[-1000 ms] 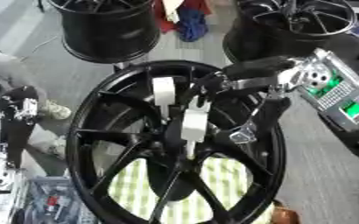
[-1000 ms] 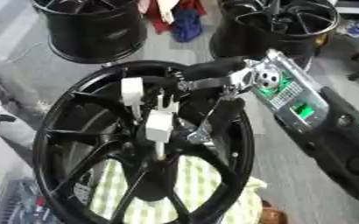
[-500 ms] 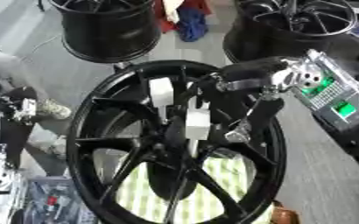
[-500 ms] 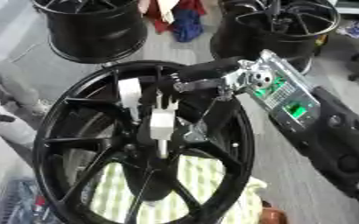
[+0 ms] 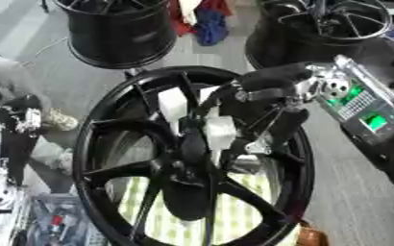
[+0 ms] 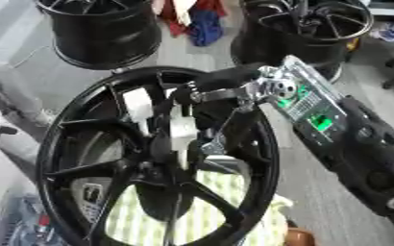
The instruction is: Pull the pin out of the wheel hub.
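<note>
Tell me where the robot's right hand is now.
The right hand reaches in from the right over the upper part of the black wheel, fingers down among its spokes near the white pieces.

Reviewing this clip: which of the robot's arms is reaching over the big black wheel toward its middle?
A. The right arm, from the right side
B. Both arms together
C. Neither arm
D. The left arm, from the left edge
A: the right hand comes in from the right side over the rim of the black wheel, its fingers down among the spokes near the white parts at the hub; no left hand shows at the wheel.
</note>
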### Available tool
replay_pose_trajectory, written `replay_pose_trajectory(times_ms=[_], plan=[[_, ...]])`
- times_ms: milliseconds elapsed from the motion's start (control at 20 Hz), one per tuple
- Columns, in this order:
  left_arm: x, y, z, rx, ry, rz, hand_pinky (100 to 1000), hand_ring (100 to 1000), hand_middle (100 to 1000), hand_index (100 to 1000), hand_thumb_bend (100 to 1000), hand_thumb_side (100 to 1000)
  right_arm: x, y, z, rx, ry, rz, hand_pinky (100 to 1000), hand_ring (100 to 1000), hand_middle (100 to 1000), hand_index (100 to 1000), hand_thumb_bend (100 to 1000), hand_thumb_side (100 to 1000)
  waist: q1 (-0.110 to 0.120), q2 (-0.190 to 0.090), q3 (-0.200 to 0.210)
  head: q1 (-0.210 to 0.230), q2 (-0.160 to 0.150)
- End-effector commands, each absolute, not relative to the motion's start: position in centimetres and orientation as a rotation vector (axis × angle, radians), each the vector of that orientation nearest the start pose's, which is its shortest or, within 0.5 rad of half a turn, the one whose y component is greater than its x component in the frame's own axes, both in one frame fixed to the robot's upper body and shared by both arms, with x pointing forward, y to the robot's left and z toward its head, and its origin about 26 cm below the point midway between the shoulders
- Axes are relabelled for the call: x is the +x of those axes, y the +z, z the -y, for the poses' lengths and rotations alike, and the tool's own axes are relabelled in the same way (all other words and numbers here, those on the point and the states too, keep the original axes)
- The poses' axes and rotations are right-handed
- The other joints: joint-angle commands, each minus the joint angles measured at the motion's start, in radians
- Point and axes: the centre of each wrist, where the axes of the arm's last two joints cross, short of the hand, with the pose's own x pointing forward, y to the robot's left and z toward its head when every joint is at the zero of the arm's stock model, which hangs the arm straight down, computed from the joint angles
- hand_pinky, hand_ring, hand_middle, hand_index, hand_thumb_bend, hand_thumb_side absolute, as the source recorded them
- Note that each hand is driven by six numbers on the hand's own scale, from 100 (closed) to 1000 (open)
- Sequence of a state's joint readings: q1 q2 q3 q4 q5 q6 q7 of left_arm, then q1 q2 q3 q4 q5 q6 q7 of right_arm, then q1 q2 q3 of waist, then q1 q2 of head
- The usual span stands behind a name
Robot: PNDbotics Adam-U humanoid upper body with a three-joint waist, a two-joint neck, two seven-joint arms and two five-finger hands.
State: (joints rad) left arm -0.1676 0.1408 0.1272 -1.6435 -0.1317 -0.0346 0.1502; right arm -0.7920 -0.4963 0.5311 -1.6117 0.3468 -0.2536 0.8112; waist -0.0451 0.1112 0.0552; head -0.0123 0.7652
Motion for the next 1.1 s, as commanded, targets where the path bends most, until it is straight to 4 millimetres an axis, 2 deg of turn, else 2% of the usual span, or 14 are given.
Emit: replay_pose_trajectory(times_ms=[50,850,1100], plan=[[31.8,7.2,-29.3,0.405,-0.026,1.871,502,738,680,753,256,620,37.4,22.7,15.4,0.176,-2.855,-2.092,710,725,845,945,177,272,0.002,-0.01,0.0,-0.001,0.005],[31.8,7.2,-29.2,0.401,-0.023,1.873,502,737,679,753,254,620,39.7,19.4,16.1,0.233,-2.91,-2.12,668,687,794,891,116,238,0.004,-0.005,0.006,-0.006,0.005],[31.8,7.3,-29.2,0.4,-0.022,1.874,502,737,679,754,253,620,40.2,18.6,16.3,0.23,-2.922,-2.115,646,662,700,860,100,226,0.004,-0.004,0.009,-0.007,0.005]])
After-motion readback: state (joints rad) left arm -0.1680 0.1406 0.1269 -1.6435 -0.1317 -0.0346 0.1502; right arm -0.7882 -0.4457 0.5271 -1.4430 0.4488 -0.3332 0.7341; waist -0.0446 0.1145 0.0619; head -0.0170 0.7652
